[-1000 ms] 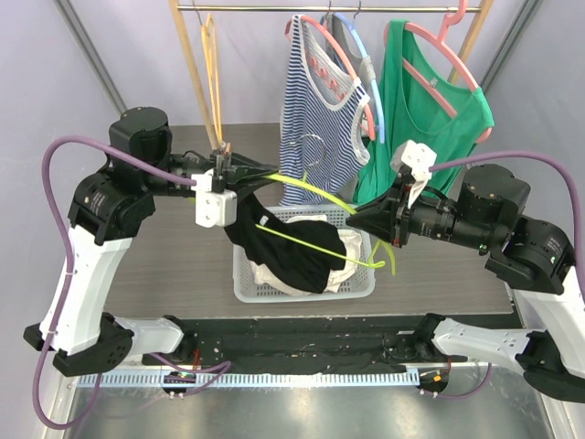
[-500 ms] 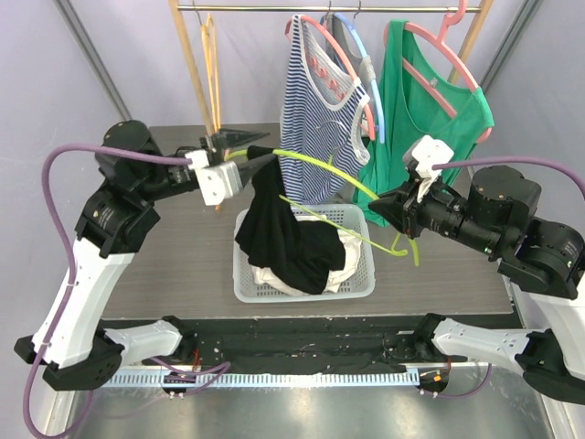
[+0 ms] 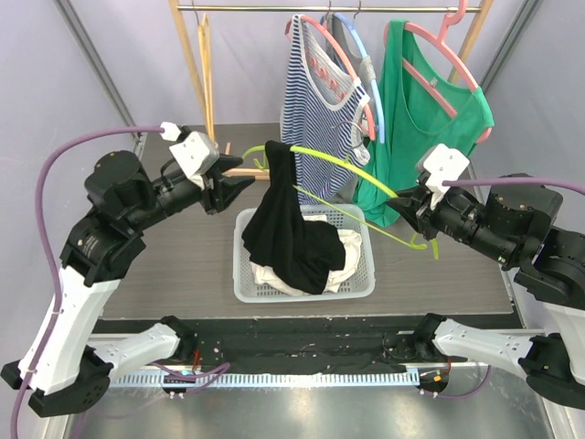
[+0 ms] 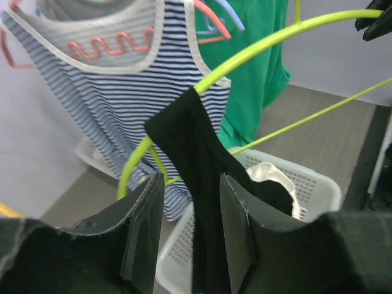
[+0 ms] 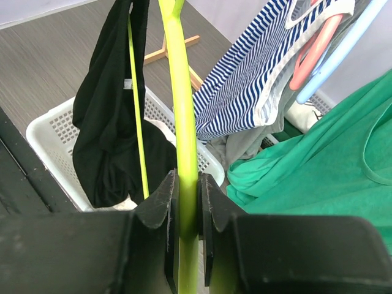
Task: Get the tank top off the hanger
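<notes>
R gripper (image 5: 185, 184) clamped on lime-green hanger (image 5: 182, 92) arm. L gripper (image 4: 187, 184) jaws apart, empty. Black tank top (image 4: 196, 159) just ahead of L gripper, draped over hanger's far end from R; hem in white basket (image 3: 356, 282) below.

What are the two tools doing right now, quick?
Left tool: open, holding nothing.
Right tool: shut on the hanger.
</notes>
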You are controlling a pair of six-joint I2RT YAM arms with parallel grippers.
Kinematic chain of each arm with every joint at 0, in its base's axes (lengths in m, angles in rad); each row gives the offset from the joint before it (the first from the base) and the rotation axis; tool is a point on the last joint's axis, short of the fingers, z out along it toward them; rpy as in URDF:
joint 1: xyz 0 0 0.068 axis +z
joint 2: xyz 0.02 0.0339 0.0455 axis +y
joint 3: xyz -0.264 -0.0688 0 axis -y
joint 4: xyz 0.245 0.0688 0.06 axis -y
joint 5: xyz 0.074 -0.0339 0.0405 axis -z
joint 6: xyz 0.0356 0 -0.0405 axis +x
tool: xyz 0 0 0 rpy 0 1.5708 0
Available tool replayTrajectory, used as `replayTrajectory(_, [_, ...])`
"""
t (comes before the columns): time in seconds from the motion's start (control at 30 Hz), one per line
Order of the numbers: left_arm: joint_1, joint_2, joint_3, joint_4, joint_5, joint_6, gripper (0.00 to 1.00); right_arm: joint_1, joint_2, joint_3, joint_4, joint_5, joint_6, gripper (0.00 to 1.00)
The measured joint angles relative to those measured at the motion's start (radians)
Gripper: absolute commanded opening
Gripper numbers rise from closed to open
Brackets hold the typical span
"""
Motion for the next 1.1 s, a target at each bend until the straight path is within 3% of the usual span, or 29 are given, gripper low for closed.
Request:
replayTrajectory(0.07, [-0.007, 0.002, -0.021, -0.01, 0.004, -0.042, 0.66, 0.0, 0.0, 0.0, 0.0, 0.0, -0.003, 0.01])
replayTrajectory(0.13, [-0.019, 0.015, -0.033, -0.009, 0.007, -0.077, 0.74, 0.0, 0.0, 0.0, 0.0, -0.002, -0.003, 0.01])
replayTrajectory(0.23, [-0.039, 0.047, -0.056, -0.008, 0.014, -0.126, 0.82, 0.0, 0.0, 0.0, 0.0, -0.002, -0.003, 0.01])
replayTrajectory(0.33, [-0.055, 0.075, -0.069, -0.005, 0.013, -0.151, 0.82, 0.0, -0.001, 0.0, 0.0, -0.002, -0.003, 0.01])
replayTrajectory(0.6, [-0.122, 0.126, -0.082, 0.021, -0.031, -0.146, 0.58, 0.0, 0.0, 0.0, 0.0, -0.002, -0.003, 0.01])
replayTrajectory(0.7, [-0.14, 0.155, -0.082, 0.037, -0.057, -0.128, 0.35, 0.0, 0.0, 0.0, 0.0, -0.003, -0.003, 0.01])
replayTrajectory(0.73, [-0.143, 0.166, -0.082, 0.042, -0.066, -0.121, 0.2, 0.0, 0.0, -0.001, 0.0, -0.003, -0.002, 0.01])
replayTrajectory(0.83, [-0.15, 0.191, -0.082, 0.049, -0.1, -0.1, 0.0, 0.0, -0.002, -0.004, 0.0, -0.003, -0.003, 0.01])
replayTrajectory(1.1, [-0.152, 0.189, -0.076, 0.066, -0.164, -0.054, 0.0, 0.0, -0.024, -0.027, 0.0, 0.001, -0.002, 0.01])
